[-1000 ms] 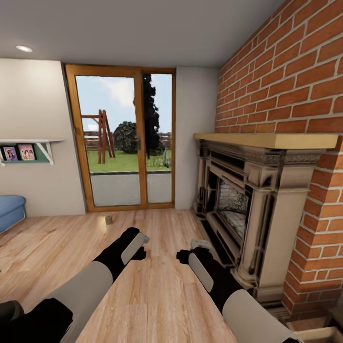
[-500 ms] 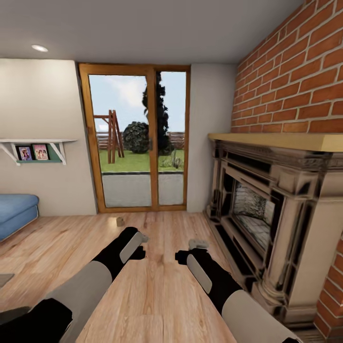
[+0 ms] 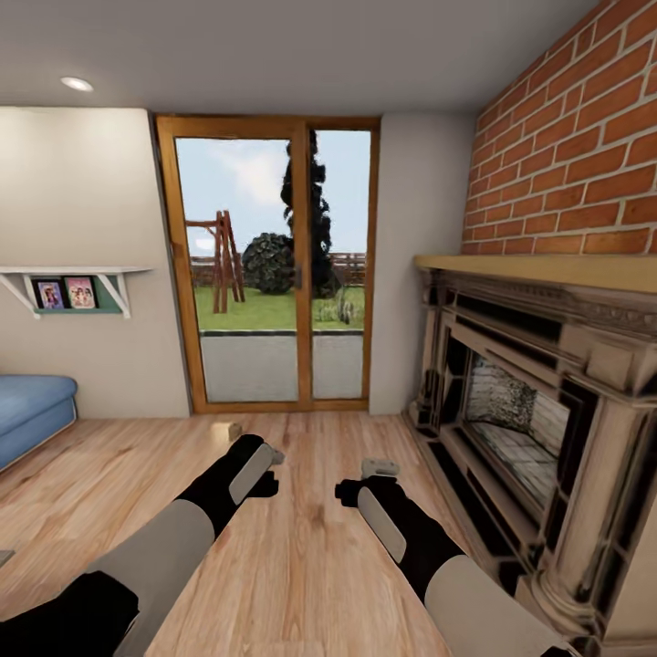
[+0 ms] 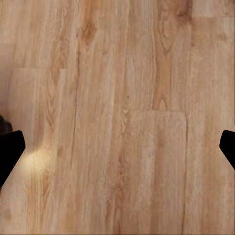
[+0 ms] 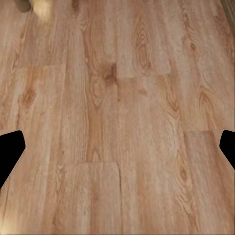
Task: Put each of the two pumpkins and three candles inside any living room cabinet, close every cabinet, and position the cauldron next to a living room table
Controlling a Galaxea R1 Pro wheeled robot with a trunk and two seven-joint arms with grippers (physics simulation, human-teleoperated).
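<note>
Robot's been swinging its view left, so the candle [image 3: 226, 431] on the floor by the glass door sits more central now. Both tools, left [image 4: 117, 147] and right [image 5: 117, 147], are spread wide, empty. Looks like it's heading for that candle.

The sofa [image 3: 32, 415] is running off the head view's left edge, only its blue end showing; the fireplace [image 3: 538, 401] is being cut by the right and bottom edges, its mantel [image 3: 538, 270] running out of frame; a small beige thing [image 3: 226, 431] on the floor near the door is partly hiding behind the left arm and is too small to name; the two pictures [image 3: 66, 293] on the shelf are too tiny to read; in each wrist view the dark fingers [image 4: 9, 154] [image 5: 10, 152] are showing only as tips at the edges; a blurred beige shape [image 5: 24, 5] is being clipped at the right wrist view's corner.
</note>
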